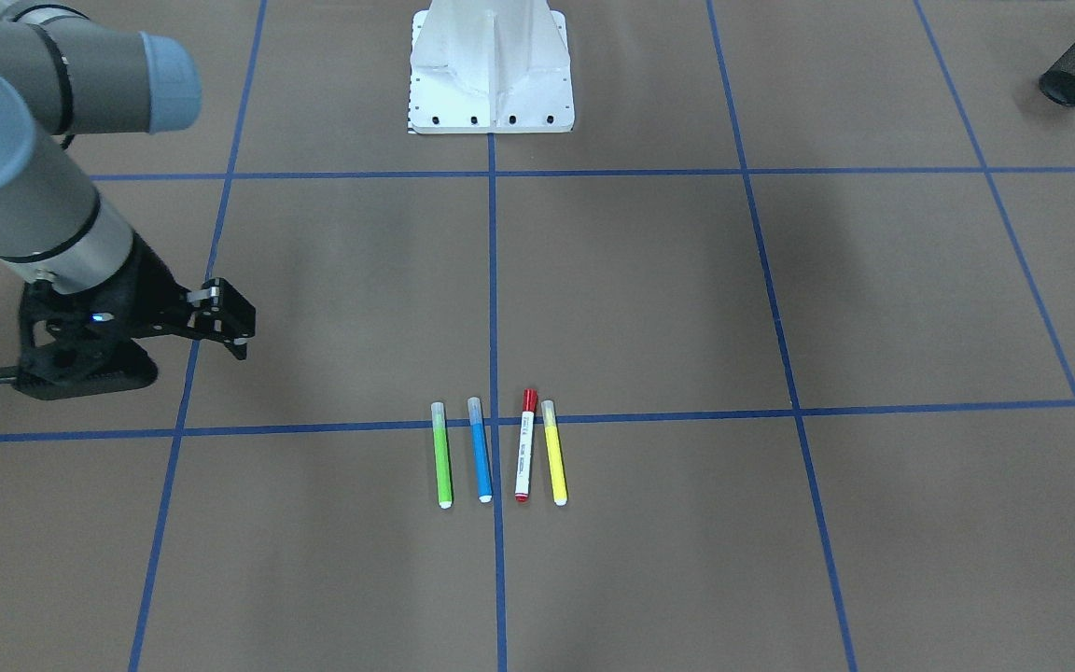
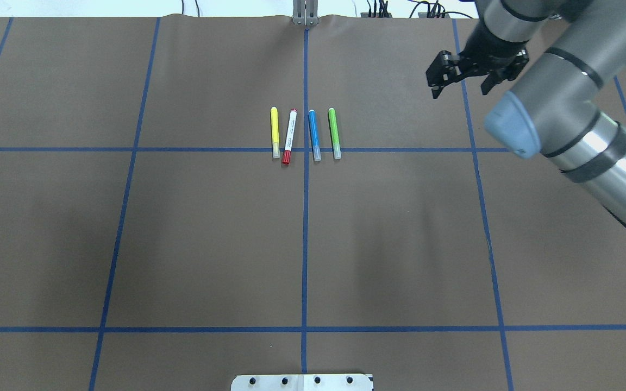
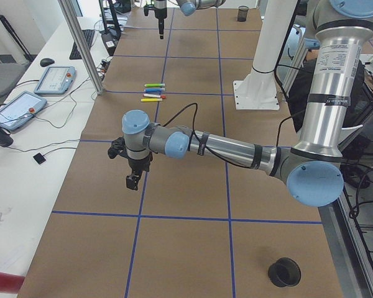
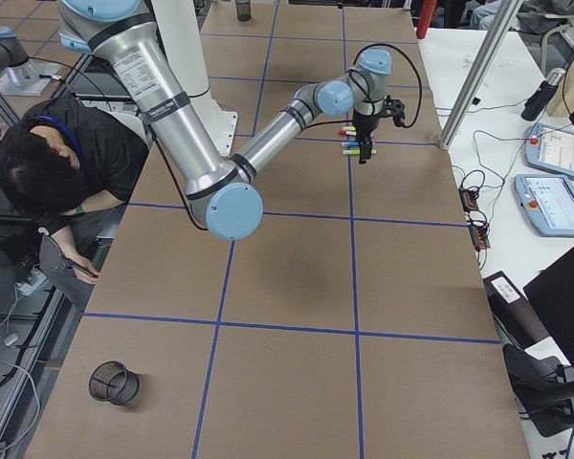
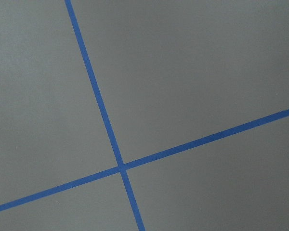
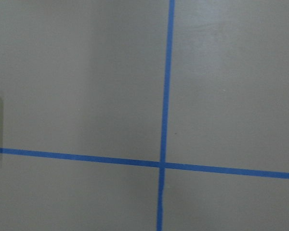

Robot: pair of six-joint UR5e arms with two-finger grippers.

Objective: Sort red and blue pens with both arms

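Jaws: the right gripper (image 1: pixel 231 322) is open. The left gripper (image 3: pixel 133 180) is open too. Neither is holding a pen.
Front view: four pens are lying side by side, apart, across a tape line on the table (image 1: pixel 649 299): green pen (image 1: pixel 442 455), blue pen (image 1: pixel 480 450), red pen (image 1: pixel 525 445), yellow pen (image 1: pixel 553 453). The right gripper is hovering well apart from them.
Overhead: the row is sitting mid-table, and only the right arm is entering.
Left end: the left gripper is hanging over bare table, well apart from the row, with a cup (image 3: pixel 283 272) near the table end.
Right end: a second cup (image 4: pixel 115 381) is standing at the opposite end.
Wrist views: the left is showing tape only. The right is catching the green pen's edge.
Progress: judging by the intact row, sorting is not yet starting, and both red and blue pens are awaiting pickup.
Count: one pen of each colour, two cups.
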